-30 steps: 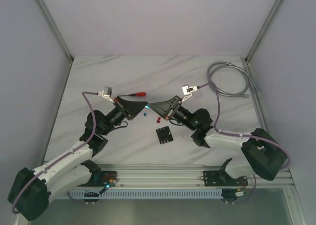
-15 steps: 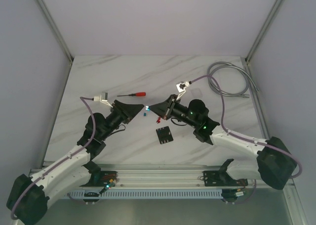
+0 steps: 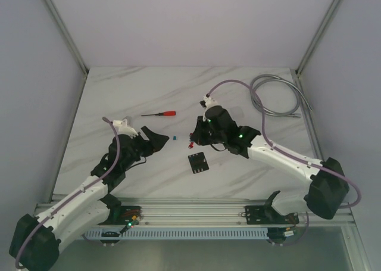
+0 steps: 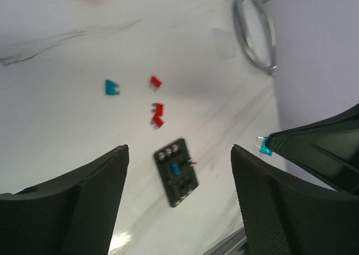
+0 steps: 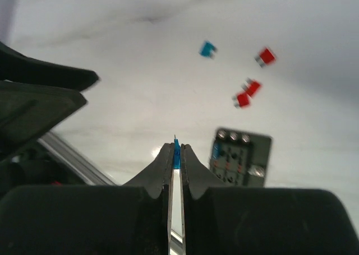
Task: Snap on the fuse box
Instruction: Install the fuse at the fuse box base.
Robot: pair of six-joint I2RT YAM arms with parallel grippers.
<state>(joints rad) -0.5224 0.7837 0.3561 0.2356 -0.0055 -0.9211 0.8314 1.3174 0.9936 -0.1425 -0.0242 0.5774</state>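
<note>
- The fuse box (image 3: 197,162) lies flat and face up on the table (image 3: 131,92), between the two arms, with nothing touching it.
- The right gripper (image 5: 175,157) is pinched tight on a blue fuse (image 4: 263,148) and hangs above and beside the box. It should line up over a free slot, descend straight and press squarely.
- The left gripper (image 3: 158,140) stands wide apart and empty. It could steady the box.
- Loose red fuses (image 4: 157,112) lie just beyond the box, so keep clear of them.

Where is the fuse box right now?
In the top view, the fuse box lies flat near the middle of the table, just on the near side of the loose red fuses.
</note>
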